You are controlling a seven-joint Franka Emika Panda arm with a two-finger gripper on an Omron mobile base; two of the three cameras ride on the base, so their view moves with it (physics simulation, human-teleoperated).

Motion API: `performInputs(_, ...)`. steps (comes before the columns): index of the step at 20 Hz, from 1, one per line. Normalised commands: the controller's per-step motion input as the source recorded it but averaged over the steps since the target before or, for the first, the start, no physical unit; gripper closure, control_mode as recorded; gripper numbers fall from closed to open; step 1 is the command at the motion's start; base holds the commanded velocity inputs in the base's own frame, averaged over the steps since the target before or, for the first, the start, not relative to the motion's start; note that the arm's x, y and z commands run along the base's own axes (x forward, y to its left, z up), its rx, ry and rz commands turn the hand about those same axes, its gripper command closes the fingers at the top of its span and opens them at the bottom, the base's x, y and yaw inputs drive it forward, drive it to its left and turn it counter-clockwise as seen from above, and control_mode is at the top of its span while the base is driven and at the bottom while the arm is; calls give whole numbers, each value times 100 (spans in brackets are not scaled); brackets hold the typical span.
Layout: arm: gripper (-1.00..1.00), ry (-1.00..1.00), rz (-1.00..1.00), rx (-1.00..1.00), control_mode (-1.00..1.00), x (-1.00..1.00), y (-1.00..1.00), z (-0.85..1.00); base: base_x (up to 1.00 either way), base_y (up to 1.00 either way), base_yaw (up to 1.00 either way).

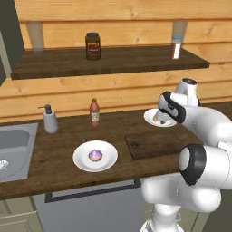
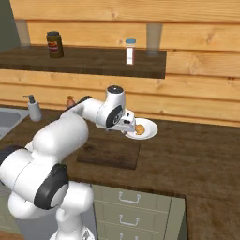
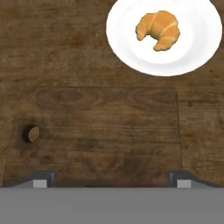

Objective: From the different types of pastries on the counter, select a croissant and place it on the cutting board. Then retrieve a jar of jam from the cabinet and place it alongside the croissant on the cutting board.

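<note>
Left base: gripper (image 1: 161, 118) over white plate (image 1: 152, 118), just behind cutting board (image 1: 154, 144); jam jar (image 1: 93, 46) up on shelf.
Right base: croissant (image 2: 139, 129) on plate, beside fingers.
Hand view: fingertips (image 3: 42, 179) spread wide, holding nothing. Croissant prob. light, flaky, crushable; grip gently across thick middle.

In the left base view the arm hides most of the croissant (image 1: 160, 118) and part of its plate (image 1: 152, 118), and the sink (image 1: 16, 149) is cut off by the left edge. In the hand view the plate's top runs past the frame. The labels on the jar (image 1: 93, 46) and the bottle (image 1: 94, 113) are too small to read.
</note>
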Motion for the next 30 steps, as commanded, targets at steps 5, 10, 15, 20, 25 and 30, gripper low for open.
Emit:
performInputs(5,-100,10,-8,2,-100,66,-32,-5,0,0,0)
performInputs(10,-100,6,-10,3,-100,39,-43,-18,0,0,0)
performInputs(15,-100,10,-10,3,-100,36,-25,-22,0,0,0)
performInputs(20,-100,1,-10,0,-100,35,-15,-32,0,0,0)
performInputs(25,-100,-4,-3,0,-100,39,-1,-46,0,0,0)
performInputs(30,-100,-5,8,-2,-100,46,-5,-20,0,0,0)
